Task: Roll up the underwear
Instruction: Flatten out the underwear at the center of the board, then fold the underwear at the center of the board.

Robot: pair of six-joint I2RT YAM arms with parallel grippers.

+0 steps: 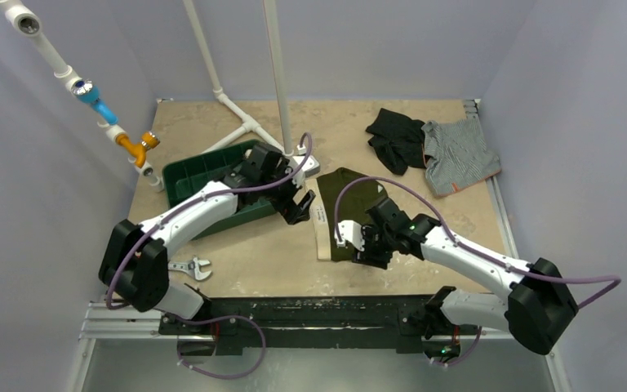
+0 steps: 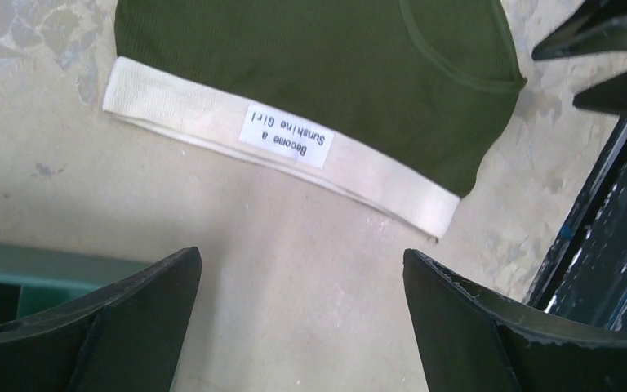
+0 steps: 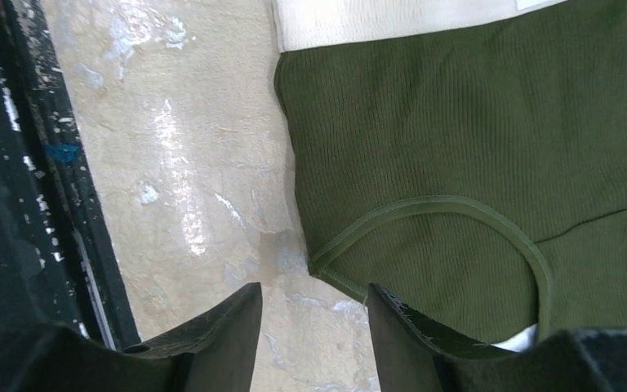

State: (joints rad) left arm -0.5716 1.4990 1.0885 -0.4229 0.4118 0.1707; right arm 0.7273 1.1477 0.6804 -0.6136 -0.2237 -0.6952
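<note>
The olive-green underwear (image 1: 351, 200) lies flat in the middle of the table, its cream waistband (image 1: 322, 229) on the left side. My left gripper (image 1: 300, 204) hovers open just left of the waistband; in the left wrist view the waistband (image 2: 180, 110) with a white label lies ahead of my open fingers (image 2: 143, 318). My right gripper (image 1: 362, 249) is open at the underwear's near edge. In the right wrist view the olive cloth (image 3: 457, 139) lies just ahead of my gripper (image 3: 314, 298), by the near leg opening, with nothing between the jaws.
A green tray (image 1: 204, 175) sits behind my left arm. A black garment (image 1: 396, 135) and a grey striped garment (image 1: 457, 155) lie at the back right. A small wrench (image 1: 194, 267) lies near the left base. White pipes (image 1: 245, 122) stand at the back.
</note>
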